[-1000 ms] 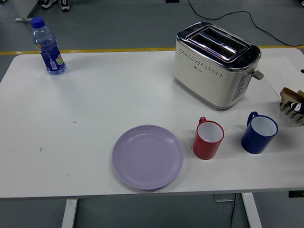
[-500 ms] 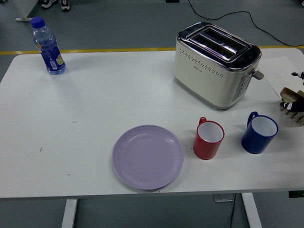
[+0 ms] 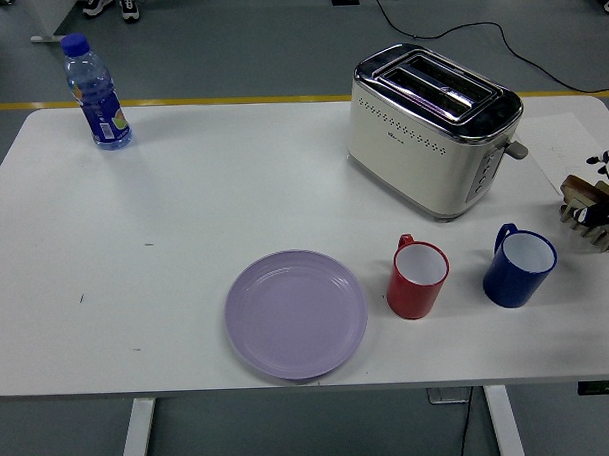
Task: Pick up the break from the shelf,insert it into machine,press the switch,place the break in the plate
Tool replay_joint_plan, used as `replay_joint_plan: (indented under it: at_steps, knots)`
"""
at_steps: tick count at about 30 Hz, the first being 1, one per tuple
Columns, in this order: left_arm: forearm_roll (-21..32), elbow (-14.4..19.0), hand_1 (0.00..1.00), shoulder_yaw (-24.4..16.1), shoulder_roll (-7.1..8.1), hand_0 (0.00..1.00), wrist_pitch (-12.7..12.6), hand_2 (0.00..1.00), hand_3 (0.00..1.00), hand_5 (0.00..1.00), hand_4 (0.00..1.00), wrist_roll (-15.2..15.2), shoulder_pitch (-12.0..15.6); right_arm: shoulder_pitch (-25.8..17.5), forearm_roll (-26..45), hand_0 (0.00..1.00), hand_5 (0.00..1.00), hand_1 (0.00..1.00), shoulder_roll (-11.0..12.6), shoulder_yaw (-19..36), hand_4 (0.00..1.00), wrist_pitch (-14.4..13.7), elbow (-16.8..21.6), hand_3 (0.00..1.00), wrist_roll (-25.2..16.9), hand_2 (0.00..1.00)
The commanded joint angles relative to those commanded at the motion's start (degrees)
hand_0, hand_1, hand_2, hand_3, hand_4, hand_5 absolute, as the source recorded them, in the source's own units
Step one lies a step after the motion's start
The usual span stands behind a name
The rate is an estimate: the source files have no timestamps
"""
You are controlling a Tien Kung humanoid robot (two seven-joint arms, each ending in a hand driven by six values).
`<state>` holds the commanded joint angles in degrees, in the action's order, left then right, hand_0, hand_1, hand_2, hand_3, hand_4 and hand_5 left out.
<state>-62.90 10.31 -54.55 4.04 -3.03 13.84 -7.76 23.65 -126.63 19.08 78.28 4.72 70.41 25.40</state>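
A cream and chrome toaster [image 3: 431,134] stands at the back right with both slots empty, its lever [image 3: 518,149] on the right end. At the table's right edge is a wooden rack [image 3: 597,240] holding a brown bread slice [image 3: 581,188]. Only small black parts of my right hand [image 3: 602,215] show there, over the rack and against the bread; its grasp is cut off by the picture's edge. An empty lilac plate [image 3: 295,313] lies near the front edge.
A red mug [image 3: 417,277] and a blue mug [image 3: 519,266] stand between the plate and the rack, in front of the toaster. A blue water bottle [image 3: 97,93] stands at the far left corner. Cables lie on the floor behind the table.
The black parts of my right hand have shifted slightly over the rack, the upper tip dropping closer to the bread. Nothing else has moved.
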Motion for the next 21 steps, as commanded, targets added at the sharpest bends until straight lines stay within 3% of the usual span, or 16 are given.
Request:
replay_joint_plan:
  at_steps: [1,6,7,21]
  knots:
    - [0.02,0.0,0.692,0.01,0.0,0.683,0.0,0.674,0.562,0.829,0.287,0.0,0.02,0.07,-0.03,0.55,0.182,0.578,0.07,-0.14,0.795,-0.31,-0.14,0.73,-0.04,0.599]
    - [-0.23,0.0,0.692,-0.12,0.01,0.683,0.04,0.674,0.562,0.829,0.287,0.03,0.06,0.67,-0.38,0.55,0.182,0.578,0.35,-1.08,0.795,-0.69,-1.01,0.73,0.27,0.599]
    - [-0.17,0.0,0.692,-0.07,0.02,0.683,0.03,0.674,0.562,0.829,0.287,0.02,0.06,0.76,-0.35,0.45,0.154,0.51,0.35,-1.23,0.755,-0.8,-1.15,0.668,0.36,0.547]
    - [0.5,0.0,0.692,0.23,0.1,0.682,-0.06,0.674,0.561,0.83,0.287,-0.09,-0.12,2.89,-2.11,0.385,0.09,0.447,0.24,-4.09,0.685,-1.86,-4.18,0.596,0.87,0.489]
